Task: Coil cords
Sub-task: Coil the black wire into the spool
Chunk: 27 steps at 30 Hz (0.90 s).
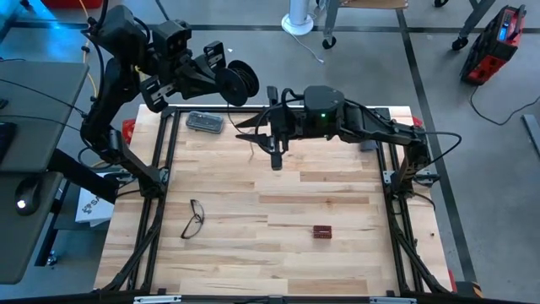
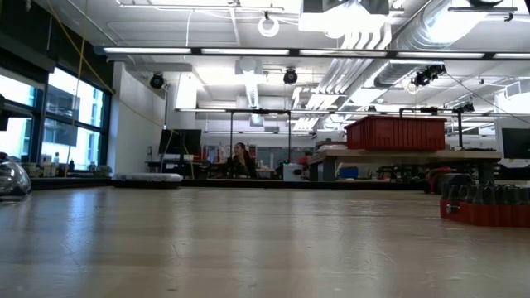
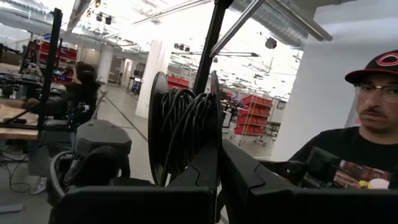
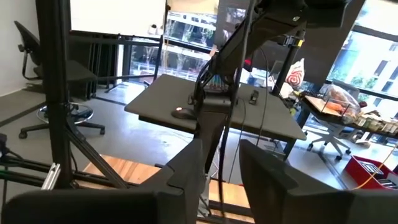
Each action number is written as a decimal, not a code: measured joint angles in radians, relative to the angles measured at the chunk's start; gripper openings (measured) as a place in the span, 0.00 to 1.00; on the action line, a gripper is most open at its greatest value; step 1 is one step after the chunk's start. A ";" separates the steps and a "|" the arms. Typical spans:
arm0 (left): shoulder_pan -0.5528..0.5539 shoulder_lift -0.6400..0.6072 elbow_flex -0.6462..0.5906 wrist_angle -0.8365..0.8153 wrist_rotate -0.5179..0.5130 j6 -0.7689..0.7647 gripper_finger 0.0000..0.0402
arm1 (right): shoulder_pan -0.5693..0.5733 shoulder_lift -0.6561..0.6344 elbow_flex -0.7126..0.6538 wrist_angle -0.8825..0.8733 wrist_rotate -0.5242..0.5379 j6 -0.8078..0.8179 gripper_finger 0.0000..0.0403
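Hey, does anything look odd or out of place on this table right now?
Nothing looks spilled or broken. The one unusual thing: the reel is held in the air by the left end effector just past the table's far edge. The eyeglasses, small red block and grey case lie scattered but undisturbed.

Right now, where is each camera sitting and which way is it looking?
High view: above the table, looking straight down; shows both arms, the left gripper holding the reel, the right gripper over the table.
Low view: at tabletop height, looking level into the room; no arm shows.
Left wrist view: on the left arm, looking past its fingers shut on the reel.
Right wrist view: on the right arm, looking past its parted fingers toward desks.
Shared: the reel shows in the high and left wrist views.
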 joint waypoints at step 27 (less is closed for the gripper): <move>0.090 -0.037 0.000 -0.363 -0.074 -0.055 0.00 | 0.076 -0.141 0.000 -0.301 0.196 -0.107 0.00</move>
